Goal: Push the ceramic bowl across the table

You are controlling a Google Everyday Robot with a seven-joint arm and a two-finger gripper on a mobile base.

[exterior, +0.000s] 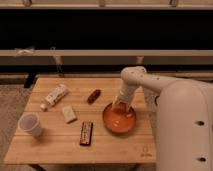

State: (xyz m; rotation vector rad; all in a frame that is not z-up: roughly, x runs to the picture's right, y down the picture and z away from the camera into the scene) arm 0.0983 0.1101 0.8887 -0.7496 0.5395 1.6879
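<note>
The ceramic bowl [120,119] is a wide shallow orange-red bowl on the right half of the light wooden table [55,142]. My gripper [120,106] reaches down from the white arm [140,82] and sits at the bowl's far rim, just inside it, touching the bowl. The arm's wrist hides the far edge of the bowl.
On the table lie a white paper cup [30,124] at the front left, a white tube [54,96], a small pale block [69,114], a dark red packet [93,95] and a dark bar [86,133]. My white body [182,130] stands at the table's right edge.
</note>
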